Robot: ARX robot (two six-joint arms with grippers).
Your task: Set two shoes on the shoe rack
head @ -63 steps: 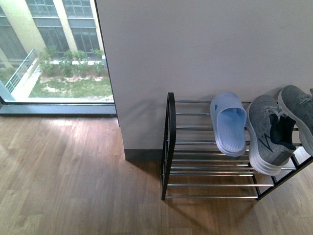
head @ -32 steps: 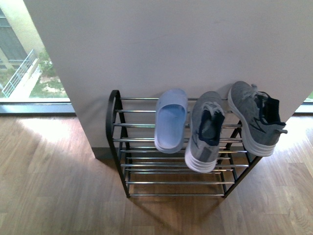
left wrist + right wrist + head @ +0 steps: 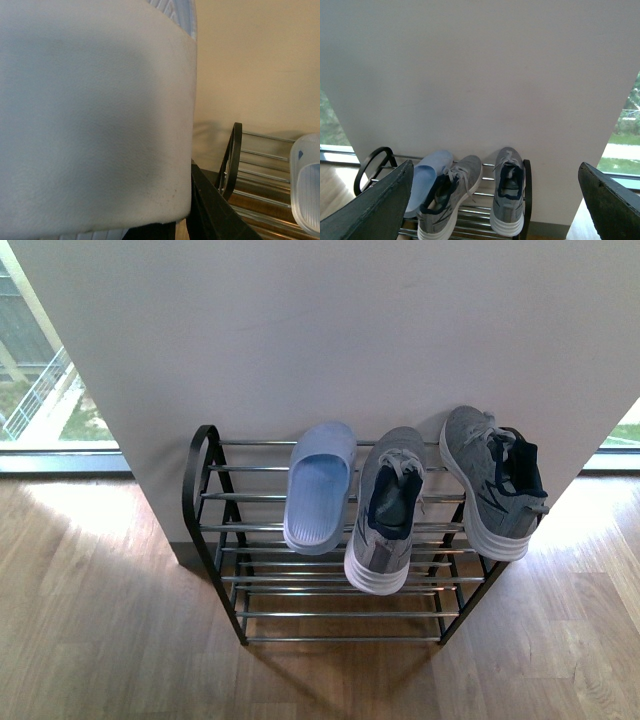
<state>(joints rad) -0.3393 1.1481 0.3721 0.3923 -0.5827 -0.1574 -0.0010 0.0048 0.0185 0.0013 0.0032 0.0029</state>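
The shoe rack [image 3: 215,530] stands against the white wall, with black end frames and chrome bars. On its top tier lie a pale blue slide [image 3: 318,488] and two grey sneakers [image 3: 385,510] [image 3: 492,485], toes to the wall. Neither arm shows in the front view. In the left wrist view a second pale blue slide [image 3: 95,115] fills most of the picture, and my left gripper [image 3: 172,227] is shut on it, short of the rack's end [image 3: 232,160]. My right gripper [image 3: 495,166] is open and holds nothing. It faces the rack [image 3: 527,190] from some way off.
A white wall [image 3: 330,330] rises right behind the rack. Windows [image 3: 30,380] flank it at floor level on both sides. Wooden floor [image 3: 100,620] lies in front of and around the rack.
The front view has swung to the right. The rack has shifted left in the picture, and both sneakers now show whole. The shoes on the rack have not moved.
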